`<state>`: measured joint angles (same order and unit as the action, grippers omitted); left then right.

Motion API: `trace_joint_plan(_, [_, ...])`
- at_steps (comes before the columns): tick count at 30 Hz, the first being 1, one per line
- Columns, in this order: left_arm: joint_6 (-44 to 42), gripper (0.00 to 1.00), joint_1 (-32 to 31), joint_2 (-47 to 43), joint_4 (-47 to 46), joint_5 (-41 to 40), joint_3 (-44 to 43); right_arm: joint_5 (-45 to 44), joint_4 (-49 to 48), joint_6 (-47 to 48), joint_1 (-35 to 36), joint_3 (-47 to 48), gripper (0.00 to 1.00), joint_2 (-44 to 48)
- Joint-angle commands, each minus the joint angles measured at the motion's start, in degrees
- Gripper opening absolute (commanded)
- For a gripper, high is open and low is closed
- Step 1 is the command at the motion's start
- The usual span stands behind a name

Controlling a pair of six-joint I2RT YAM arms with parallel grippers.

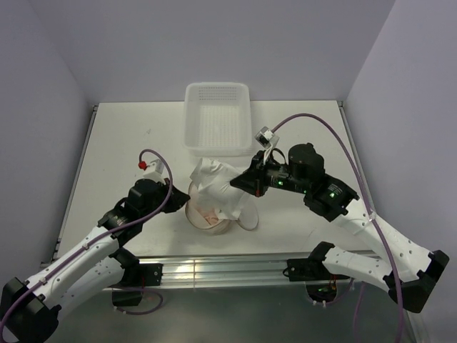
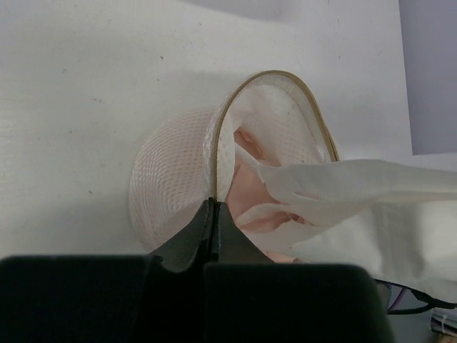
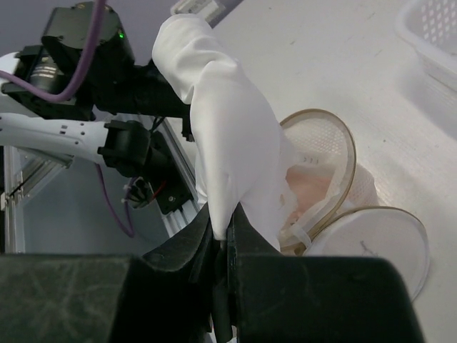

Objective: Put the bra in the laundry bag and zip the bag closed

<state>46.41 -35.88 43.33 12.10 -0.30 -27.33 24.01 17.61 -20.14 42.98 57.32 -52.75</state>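
Note:
The peach mesh laundry bag (image 1: pixel 208 216) stands open at the table's near middle, its round flap lid (image 3: pixel 371 243) open beside it. My left gripper (image 2: pixel 214 205) is shut on the bag's wire rim (image 2: pixel 227 118) at the near left side. The white bra (image 1: pixel 214 179) hangs over the bag's mouth, its lower folds reaching inside. My right gripper (image 3: pixel 227 220) is shut on one end of the bra (image 3: pixel 228 121), just right of and above the bag (image 3: pixel 325 146). In the top view the left gripper (image 1: pixel 183 198) and the right gripper (image 1: pixel 244 184) flank the bag.
A white perforated plastic basket (image 1: pixel 218 118) stands at the back, just behind the bag. The left arm (image 3: pixel 86 64) is close beyond the bra in the right wrist view. A metal rail (image 1: pixel 214 271) runs along the table's near edge.

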Motion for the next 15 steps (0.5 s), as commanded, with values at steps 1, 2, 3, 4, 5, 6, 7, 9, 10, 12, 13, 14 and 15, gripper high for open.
trace_joint_plan(1, [0.2, 0.0, -0.2, -0.4, -3.4, 0.6, 0.3, -3.5, -1.0, 0.0, 1.4, 1.6, 0.0, -1.3])
trace_joint_plan(2, [0.5, 0.0, -0.1, -1.1, -3.6, 0.6, 0.7, -4.1, -0.7, 0.0, 2.4, 2.5, 0.0, -2.3])
trace_joint_plan(3, [0.7, 0.0, -0.1, -1.5, -4.0, 0.6, 0.8, -5.6, -0.6, 0.2, 3.1, 2.8, 0.0, -2.6])
trace_joint_plan(4, [0.7, 0.0, -0.2, -1.8, -4.4, 0.6, 0.8, -6.1, -1.1, 0.1, 3.5, 3.1, 0.0, -3.1])
trace_joint_plan(5, [0.6, 0.0, -0.2, -2.4, -4.2, 0.6, 0.6, -6.3, -1.4, -0.1, 4.2, 3.6, 0.0, -3.9])
trace_joint_plan(6, [0.7, 0.0, -0.2, -2.5, -3.9, 0.6, 0.5, -6.6, -1.6, -0.2, 4.7, 4.0, 0.0, -4.5])
trace_joint_plan(7, [0.7, 0.0, -0.1, -2.8, -3.5, -0.4, 0.4, -8.1, -1.3, -0.2, 5.2, 4.4, 0.0, -5.1])
trace_joint_plan(9, [1.1, 0.0, -0.1, -4.0, -3.4, -1.4, 1.0, -10.9, -0.4, 0.1, 7.2, 5.5, 0.0, -6.4])
trace_joint_plan(10, [1.2, 0.0, -0.2, -4.4, -3.4, -1.6, 1.1, -13.4, 0.1, 0.2, 7.7, 5.5, 0.0, -6.7])
trace_joint_plan(12, [1.3, 0.0, -0.1, -5.2, -2.8, -2.3, 1.4, -15.9, 0.2, -0.2, 8.4, 4.9, 0.0, -7.5])
trace_joint_plan(13, [1.3, 0.0, -0.2, -5.4, -3.0, -2.3, 1.6, -16.6, 0.6, -0.3, 8.7, 4.6, 0.0, -7.9])
trace_joint_plan(14, [1.7, 0.0, -0.2, -6.0, -3.0, -2.4, 2.1, -18.1, 0.9, -0.3, 9.1, 4.3, 0.0, -8.5])
trace_joint_plan(15, [2.0, 0.0, -0.2, -6.3, -4.1, -2.3, 2.5, -19.4, 1.3, -0.3, 9.6, 4.2, 0.0, -8.9])
